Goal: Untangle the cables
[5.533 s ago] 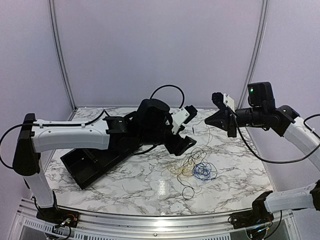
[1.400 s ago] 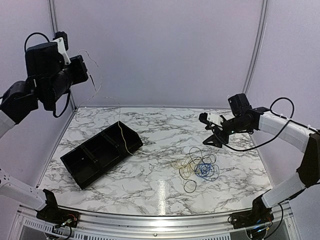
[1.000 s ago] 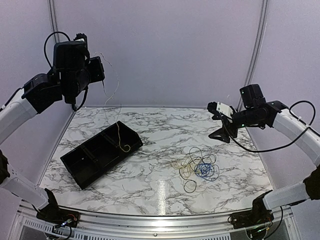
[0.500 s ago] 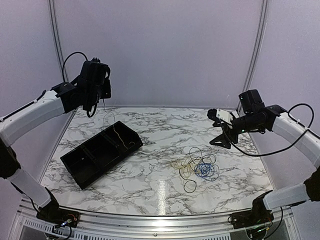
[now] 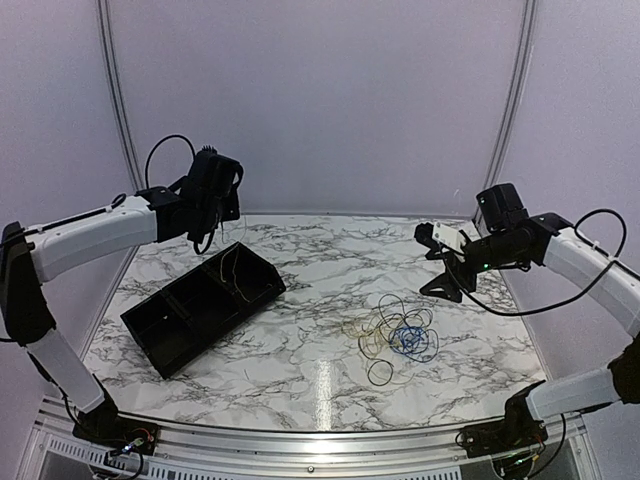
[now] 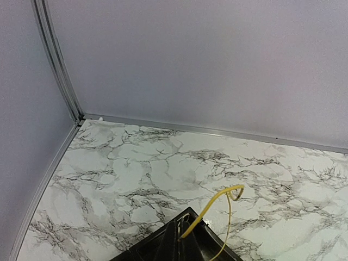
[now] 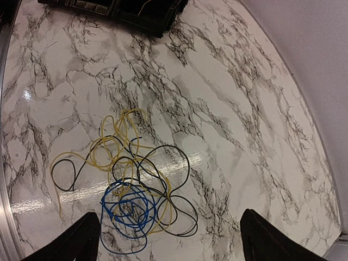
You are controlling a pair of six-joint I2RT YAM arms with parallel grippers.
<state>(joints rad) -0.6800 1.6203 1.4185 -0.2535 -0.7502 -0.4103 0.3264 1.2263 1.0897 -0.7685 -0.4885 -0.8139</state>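
The tangled cables (image 5: pixel 397 335) lie right of the table's middle: blue loops (image 7: pixel 128 209), black loops (image 7: pixel 174 163) and yellow loops (image 7: pixel 117 138) overlapping. My right gripper (image 7: pixel 168 215) hovers above them, open wide with nothing between its fingers; from above it (image 5: pixel 441 263) sits up and to the right of the pile. My left gripper (image 5: pixel 213 203) hangs over the far left of the table, shut on a separate yellow wire (image 6: pixel 214 199). That wire (image 5: pixel 226 268) dangles down into the black tray (image 5: pixel 170 325).
The black compartmented tray lies slanted on the left half of the marble table; its corner (image 7: pixel 157 22) shows at the top of the right wrist view. Purple walls and metal corner posts (image 6: pixel 57 65) enclose the table.
My left arm has come down from high at the left and moved right, lowering the hanging yellow wire over the tray. The right gripper dropped slightly and has opened. The pile has not moved.
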